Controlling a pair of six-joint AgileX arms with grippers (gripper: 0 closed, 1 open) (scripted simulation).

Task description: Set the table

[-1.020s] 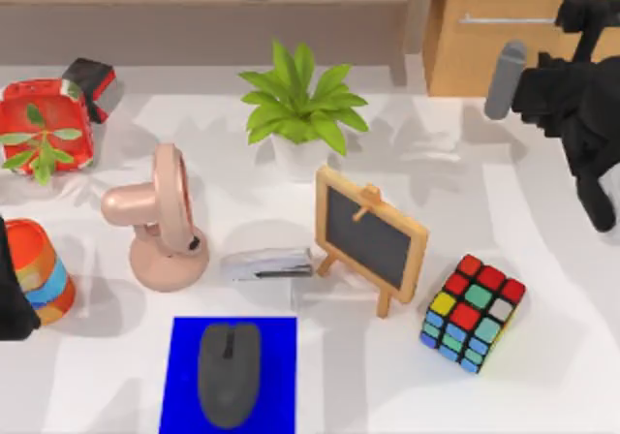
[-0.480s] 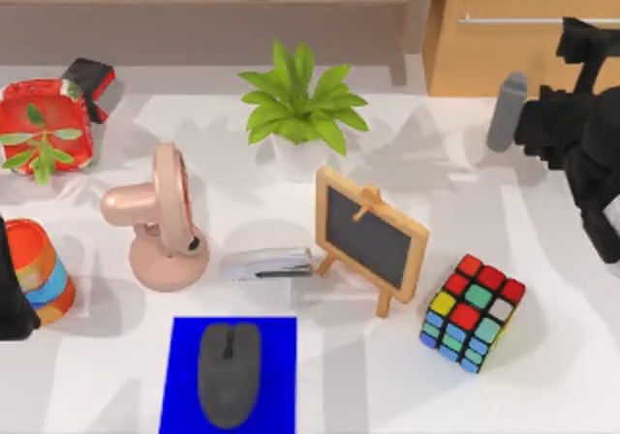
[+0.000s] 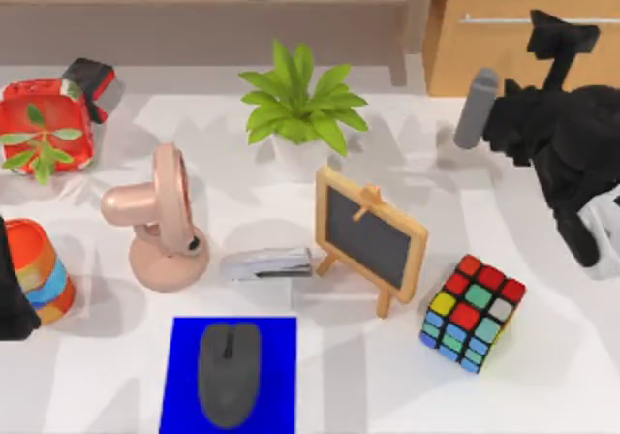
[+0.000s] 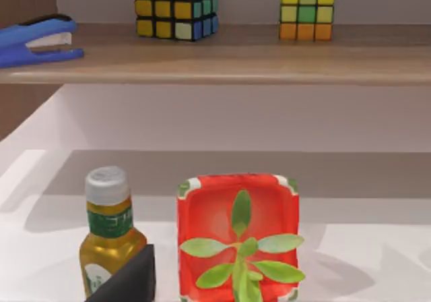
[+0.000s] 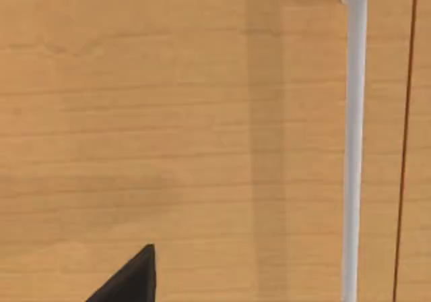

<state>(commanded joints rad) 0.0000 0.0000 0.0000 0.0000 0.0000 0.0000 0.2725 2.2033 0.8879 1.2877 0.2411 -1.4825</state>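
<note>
The table (image 3: 542,356) is a wide white top with pale grey patches. On it stand a pink desk fan (image 3: 160,221), a grey stapler (image 3: 266,263), a small chalkboard easel (image 3: 368,235), a colour cube (image 3: 472,311) and a grey mouse (image 3: 229,371) on a blue mat (image 3: 184,356). My right gripper (image 3: 560,29) hangs at the back right, in front of the light-wood drawer cabinet (image 3: 504,37). The right wrist view faces the cabinet front (image 5: 168,113) and its white handle bar (image 5: 353,147) from close by. My left arm (image 3: 12,298) rests at the left edge.
A potted green plant (image 3: 302,105) stands at the back middle. A red planter (image 3: 44,129) (image 4: 237,234) and a striped cup (image 3: 41,269) sit at the left. An oil bottle (image 4: 111,231) stands beside the planter. A shelf (image 4: 222,56) behind holds two cubes and a blue stapler (image 4: 37,39).
My right arm has shifted to the left along the cabinet front, and more of it now reaches over the table's right side. Nothing on the table has moved.
</note>
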